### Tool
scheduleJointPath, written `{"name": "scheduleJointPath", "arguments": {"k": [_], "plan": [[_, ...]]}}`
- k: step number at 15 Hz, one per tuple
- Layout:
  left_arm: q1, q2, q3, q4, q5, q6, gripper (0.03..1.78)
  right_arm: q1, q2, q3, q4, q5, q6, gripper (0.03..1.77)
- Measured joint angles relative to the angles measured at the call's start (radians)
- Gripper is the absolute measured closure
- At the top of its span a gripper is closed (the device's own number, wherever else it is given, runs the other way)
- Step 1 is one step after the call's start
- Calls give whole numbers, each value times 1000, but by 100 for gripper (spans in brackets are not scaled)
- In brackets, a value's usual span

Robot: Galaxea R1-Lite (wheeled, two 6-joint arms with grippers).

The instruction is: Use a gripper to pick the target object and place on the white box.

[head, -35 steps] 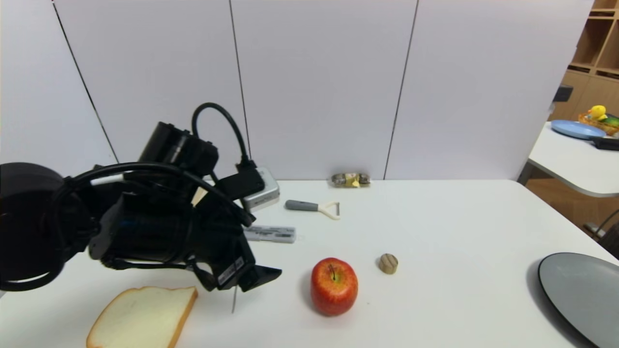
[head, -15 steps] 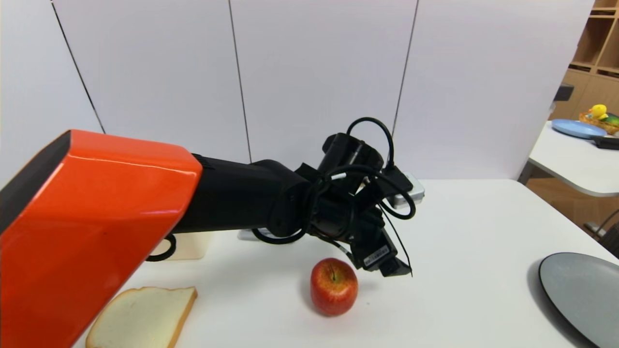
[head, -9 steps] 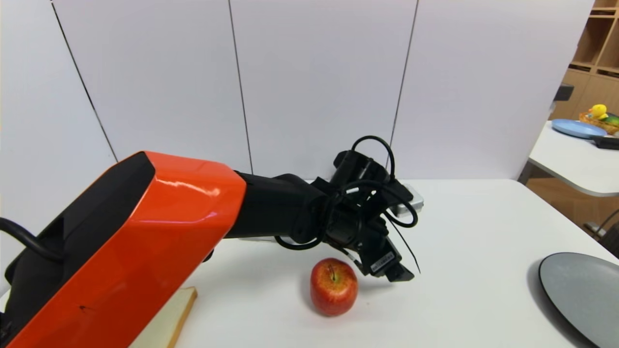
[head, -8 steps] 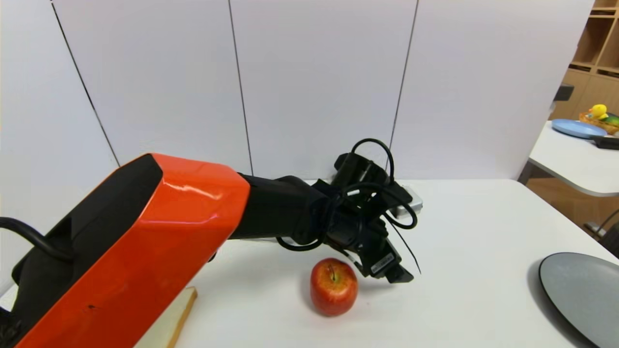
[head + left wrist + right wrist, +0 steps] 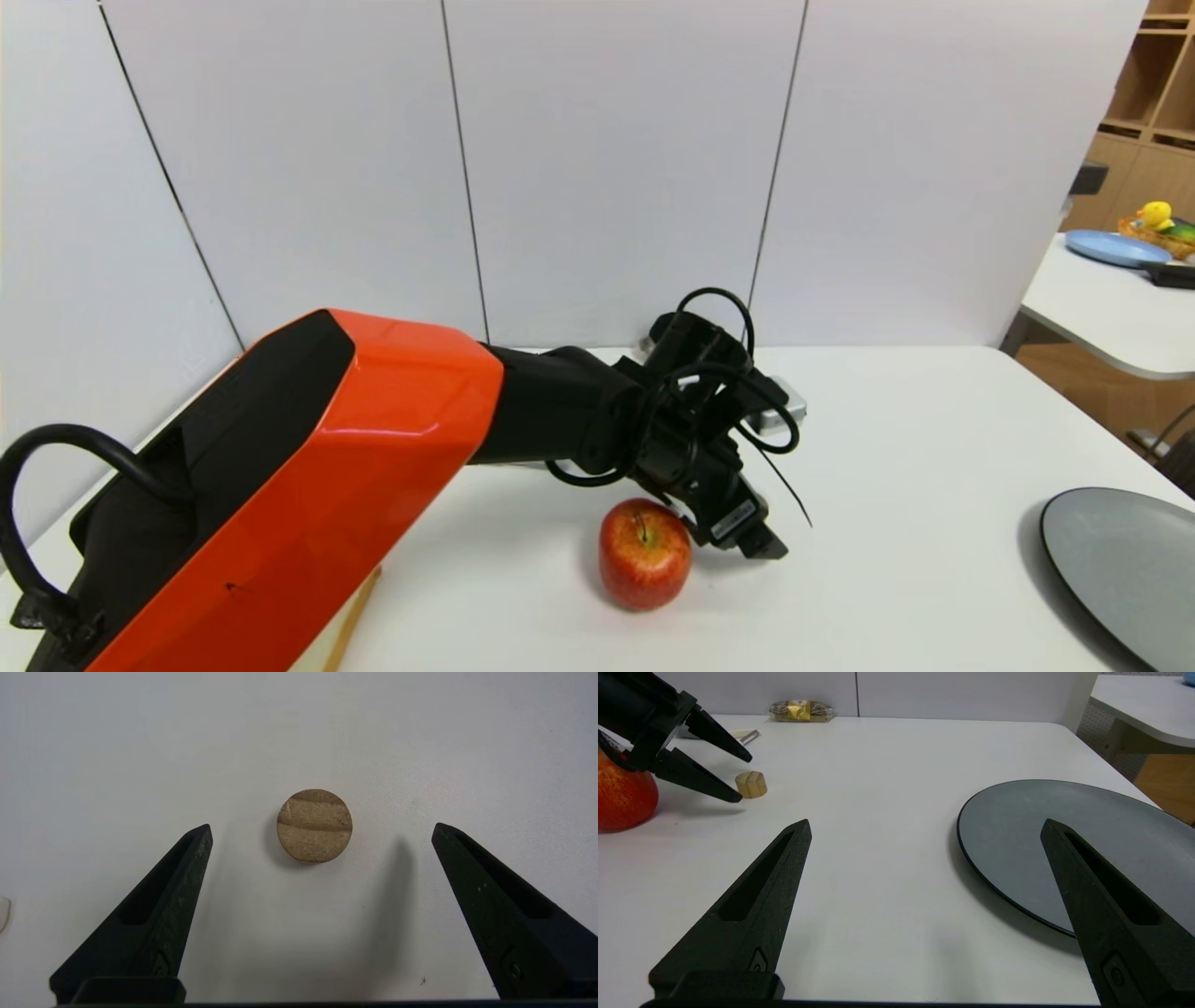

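Observation:
The target object (image 5: 314, 826), a small tan striped cylinder, stands on the white table. My left gripper (image 5: 322, 828) hovers over it, open, with one pointed finger (image 5: 187, 868) on each side and clear of it. In the right wrist view the left gripper (image 5: 743, 778) comes in low from the apple's side, its tips reaching the target object (image 5: 752, 785). In the head view the left gripper (image 5: 752, 541) hides the cylinder. My right gripper (image 5: 925, 823) is open and empty over bare table near the plate. The white box is hidden behind the orange left arm.
A red apple (image 5: 644, 553) sits right beside the left gripper's wrist. A dark grey plate (image 5: 1120, 569) lies at the table's right front edge. A flat grey case (image 5: 784, 411) and a gold-wrapped sweet (image 5: 801, 710) lie toward the back wall. A bread slice's edge (image 5: 350, 616) shows under the arm.
The left arm has swung from the bread side across to the right and dropped lower, so its open gripper now stands over the cylinder beside the apple.

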Motion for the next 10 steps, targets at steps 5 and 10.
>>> {"name": "scheduleJointPath", "arguments": {"k": [5, 10], "plan": [[0, 22, -28, 3, 1, 2, 12, 0, 0, 0, 0, 0, 0, 10], [0, 46, -42, 0, 1, 0, 12, 0, 0, 0, 0, 1, 0, 10]]}}
